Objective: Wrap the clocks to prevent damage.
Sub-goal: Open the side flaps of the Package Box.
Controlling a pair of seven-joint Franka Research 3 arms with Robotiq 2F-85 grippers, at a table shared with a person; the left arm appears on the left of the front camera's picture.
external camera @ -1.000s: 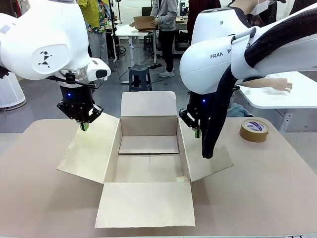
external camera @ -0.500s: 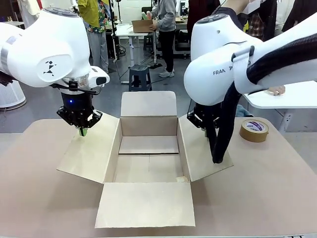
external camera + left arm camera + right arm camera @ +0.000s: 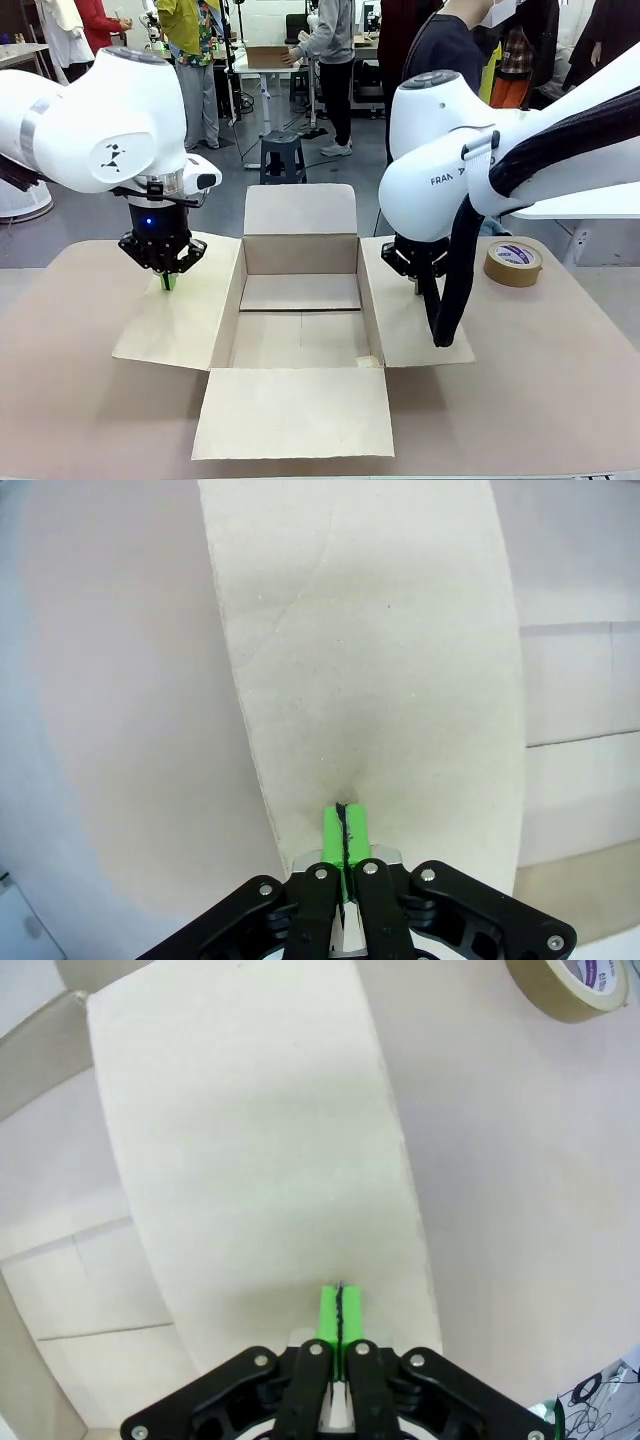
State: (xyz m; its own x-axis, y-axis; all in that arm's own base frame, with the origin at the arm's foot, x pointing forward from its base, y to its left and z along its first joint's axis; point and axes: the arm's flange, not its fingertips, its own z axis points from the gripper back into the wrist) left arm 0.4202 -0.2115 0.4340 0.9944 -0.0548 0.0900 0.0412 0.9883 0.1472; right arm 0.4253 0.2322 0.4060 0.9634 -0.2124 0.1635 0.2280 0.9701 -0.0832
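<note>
The clocks are out of view. An open cardboard box (image 3: 300,335) stands in the middle of the table with its left, right and near flaps spread outward and its far flap standing up. My left gripper (image 3: 166,283) is shut, and its green fingertips (image 3: 342,815) press down on the face of the left flap (image 3: 180,315). My right gripper (image 3: 418,289) is shut too, its tip (image 3: 340,1302) touching the right flap (image 3: 415,325). Neither gripper holds anything. The inside of the box is bare.
A roll of brown packing tape (image 3: 513,262) lies on the table to the right of the box and shows as the tape roll (image 3: 573,985) in the right wrist view. A person stands behind the far edge. The near flap (image 3: 295,412) lies flat toward the front.
Both grippers have come down and outward, pushing the left and right flaps lower and flatter. Both stayed shut.
</note>
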